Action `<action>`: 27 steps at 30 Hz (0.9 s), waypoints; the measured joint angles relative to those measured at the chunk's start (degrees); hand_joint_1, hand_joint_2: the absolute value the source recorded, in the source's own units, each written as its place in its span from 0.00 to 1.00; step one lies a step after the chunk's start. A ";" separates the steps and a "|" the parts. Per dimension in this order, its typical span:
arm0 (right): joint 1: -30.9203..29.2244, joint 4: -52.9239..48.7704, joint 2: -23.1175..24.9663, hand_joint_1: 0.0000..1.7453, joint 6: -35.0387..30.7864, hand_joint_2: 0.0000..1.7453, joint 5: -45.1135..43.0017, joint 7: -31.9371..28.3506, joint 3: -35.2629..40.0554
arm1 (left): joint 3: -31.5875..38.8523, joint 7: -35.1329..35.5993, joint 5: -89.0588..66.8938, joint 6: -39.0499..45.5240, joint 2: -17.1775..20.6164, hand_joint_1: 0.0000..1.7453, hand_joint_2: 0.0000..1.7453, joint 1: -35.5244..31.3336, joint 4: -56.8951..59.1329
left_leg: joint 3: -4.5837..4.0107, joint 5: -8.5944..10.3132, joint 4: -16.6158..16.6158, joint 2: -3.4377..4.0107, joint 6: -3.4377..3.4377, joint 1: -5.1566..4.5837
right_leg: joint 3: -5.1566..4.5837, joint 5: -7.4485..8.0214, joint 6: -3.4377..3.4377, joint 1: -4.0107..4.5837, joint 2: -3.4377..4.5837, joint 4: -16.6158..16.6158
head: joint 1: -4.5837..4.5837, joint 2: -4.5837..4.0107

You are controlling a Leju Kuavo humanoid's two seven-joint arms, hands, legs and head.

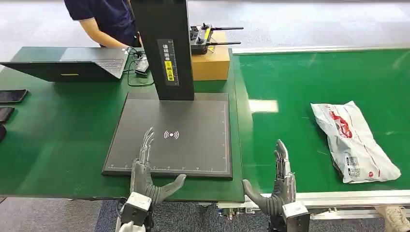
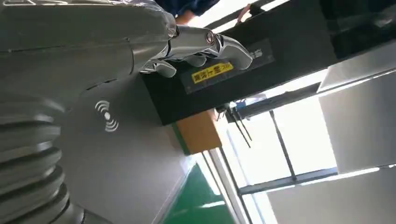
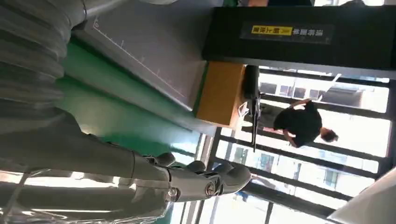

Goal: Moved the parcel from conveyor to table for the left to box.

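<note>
Parcel (image 1: 354,141) on the conveyor (image 1: 309,82), well right of both hands.
Left hand (image 1: 147,169) and right hand (image 1: 278,181) seem released, fingers straight, holding nothing.

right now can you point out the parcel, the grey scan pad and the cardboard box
parcel (image 1: 352,140), head view, middle of the white plastic bag on the conveyor
grey scan pad (image 1: 188,140), head view, bare flat surface right of the wireless symbol
cardboard box (image 1: 211,65), head view, front brown face beside the black column

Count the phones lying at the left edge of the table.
3, stacked along the table's left edge: the farthest phone, the middle phone and the nearest phone, the last two cut off by the frame. More may lie outside it.
</note>
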 measured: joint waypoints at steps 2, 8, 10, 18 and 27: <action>-0.96 0.63 0.04 0.00 0.81 1.00 -0.39 -0.42 -0.02 | 0.74 0.17 -0.59 -0.02 -0.28 0.00 1.00 -0.05 -0.37 | 0.02 0.00 0.00 0.00 0.00 0.00 | 0.02 0.01 0.01 0.00 0.00 0.00 | -0.02 0.00; -3.61 1.90 0.72 0.00 1.18 1.00 0.11 -0.37 -0.57 | 2.69 -0.48 0.90 -1.12 -0.76 0.00 1.00 -0.41 0.00 | 0.03 0.04 0.01 0.01 0.00 0.00 | 0.02 0.02 0.01 0.00 0.00 0.00 | -0.02 0.00; -3.57 1.90 0.72 0.00 0.52 1.00 0.31 -0.35 -0.70 | 2.86 -1.16 1.12 -1.49 -0.83 0.00 1.00 -0.59 0.42 | 0.02 0.03 0.02 0.00 0.00 0.00 | 0.01 0.02 0.01 0.00 -0.01 0.00 | 0.00 0.00; -2.93 1.66 0.72 0.00 -0.57 1.00 0.20 -0.33 -0.98 | 3.17 -1.62 0.88 -1.60 -1.29 0.00 1.00 -1.33 1.12 | 0.00 0.00 0.02 0.00 0.01 0.00 | -0.01 0.01 0.02 -0.03 0.00 -0.01 | -0.02 0.00; -3.98 2.75 0.72 0.00 -2.18 1.00 0.59 -1.11 -1.25 | 4.09 -1.70 0.76 -0.46 -1.31 0.00 1.00 -1.58 1.33 | 0.01 0.01 0.02 0.00 0.02 0.00 | 0.01 0.01 0.02 -0.03 0.00 0.00 | -0.02 0.00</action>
